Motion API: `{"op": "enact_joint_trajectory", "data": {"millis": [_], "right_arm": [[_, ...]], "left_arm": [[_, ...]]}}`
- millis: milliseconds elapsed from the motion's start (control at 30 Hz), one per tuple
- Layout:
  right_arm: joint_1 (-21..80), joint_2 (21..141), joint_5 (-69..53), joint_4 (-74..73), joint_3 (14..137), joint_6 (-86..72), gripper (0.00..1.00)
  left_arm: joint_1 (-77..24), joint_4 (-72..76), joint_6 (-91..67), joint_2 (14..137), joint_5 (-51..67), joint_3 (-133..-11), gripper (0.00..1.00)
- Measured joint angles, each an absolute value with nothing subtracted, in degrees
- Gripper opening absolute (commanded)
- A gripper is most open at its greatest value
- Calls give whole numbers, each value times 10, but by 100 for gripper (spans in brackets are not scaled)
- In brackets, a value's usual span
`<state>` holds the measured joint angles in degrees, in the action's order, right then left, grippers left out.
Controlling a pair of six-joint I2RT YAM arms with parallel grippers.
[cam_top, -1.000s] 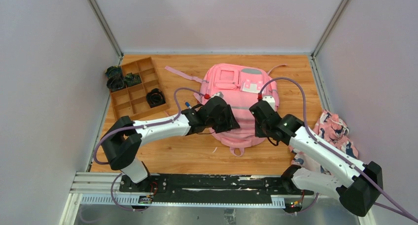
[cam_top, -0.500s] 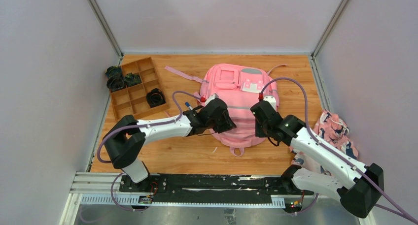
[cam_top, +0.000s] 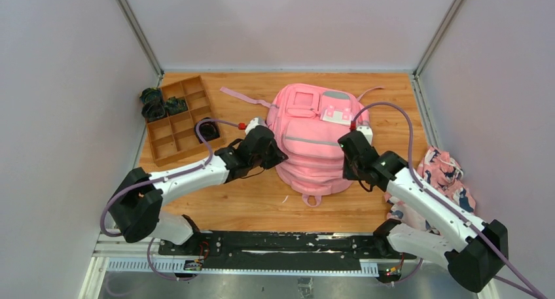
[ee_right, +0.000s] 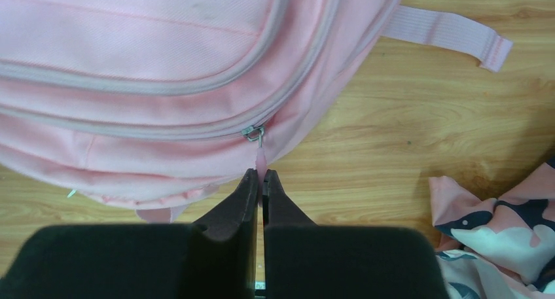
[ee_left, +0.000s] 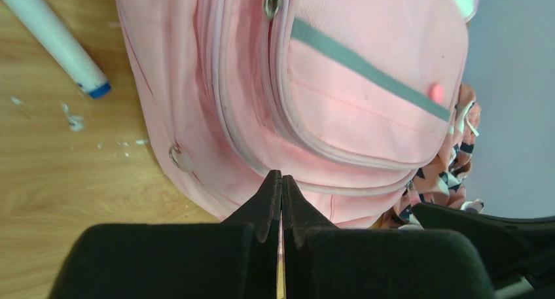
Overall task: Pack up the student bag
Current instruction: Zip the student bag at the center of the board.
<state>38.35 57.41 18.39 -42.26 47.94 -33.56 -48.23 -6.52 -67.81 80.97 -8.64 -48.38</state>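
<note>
Backpack, the pink student bag (cam_top: 321, 125), lies flat mid-table. Right gripper (ee_right: 262, 176) fingers pinch its pink zipper pull (ee_right: 260, 160); left gripper (ee_left: 281, 180) fingers meet, apparently empty, at the bag's edge. Recommended: draw the pull along the zip track while bracing fabric.
</note>
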Motion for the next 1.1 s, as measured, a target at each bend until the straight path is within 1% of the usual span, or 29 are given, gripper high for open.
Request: {"op": "enact_joint_trajectory", "data": {"millis": [133, 233, 333, 400, 433, 500, 600, 733, 833, 1000, 1100], "right_arm": [[340, 580, 182, -425, 479, -332, 0], [329, 581, 186, -428, 481, -329, 0], [324, 590, 194, -431, 483, -328, 0], [321, 599, 196, -430, 483, -323, 0], [316, 603, 194, -428, 483, -319, 0], [300, 603, 185, -420, 483, -312, 0], [267, 585, 147, -406, 483, -293, 0], [226, 556, 90, -392, 483, -274, 0], [215, 553, 60, -390, 483, -269, 0], [212, 552, 38, -389, 480, -268, 0], [212, 552, 34, -389, 480, -265, 0]], "left_arm": [[-465, -72, -642, 787, -88, -486, 0], [-473, -95, -608, 788, -86, -505, 1], [-500, -120, -564, 800, -88, -552, 32], [-525, -127, -523, 819, -88, -600, 47], [-537, -128, -498, 828, -88, -620, 50], [-560, -125, -442, 845, -87, -654, 51], [-583, -114, -338, 858, -79, -664, 52], [-593, -61, -197, 854, -66, -612, 55], [-607, -37, -93, 851, -70, -567, 55], [-647, -13, 44, 855, -86, -564, 56], [-669, -2, 98, 878, -102, -580, 56]]}}
